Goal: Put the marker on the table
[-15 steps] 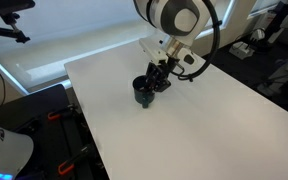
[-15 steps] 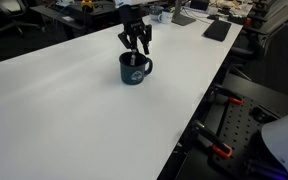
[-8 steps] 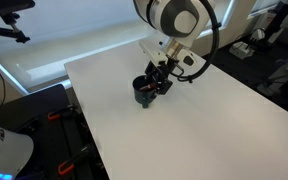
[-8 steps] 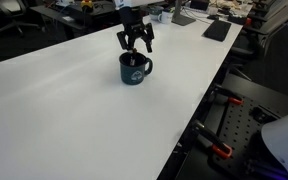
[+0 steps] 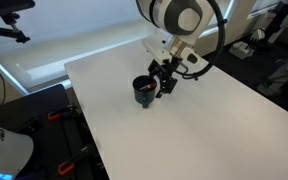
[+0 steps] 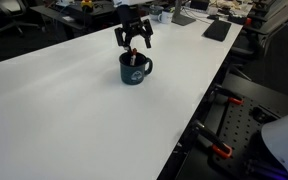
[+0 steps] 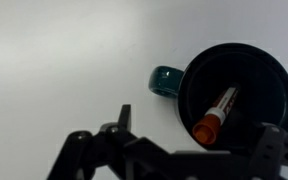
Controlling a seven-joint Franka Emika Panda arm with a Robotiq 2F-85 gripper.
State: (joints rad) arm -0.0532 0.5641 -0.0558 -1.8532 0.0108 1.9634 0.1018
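Marker (image 7: 216, 112) inside the dark cup (image 7: 234, 85), hand (image 6: 133, 45) just above, wide open and empty.

You see the surface (image 5: 184, 130) from two raised, fairly distant exterior views set on different sides, both taking in the cup (image 5: 141, 96) (image 6: 132, 74) on it. Your wrist view looks straight down from close above that cup (image 7: 264, 75).
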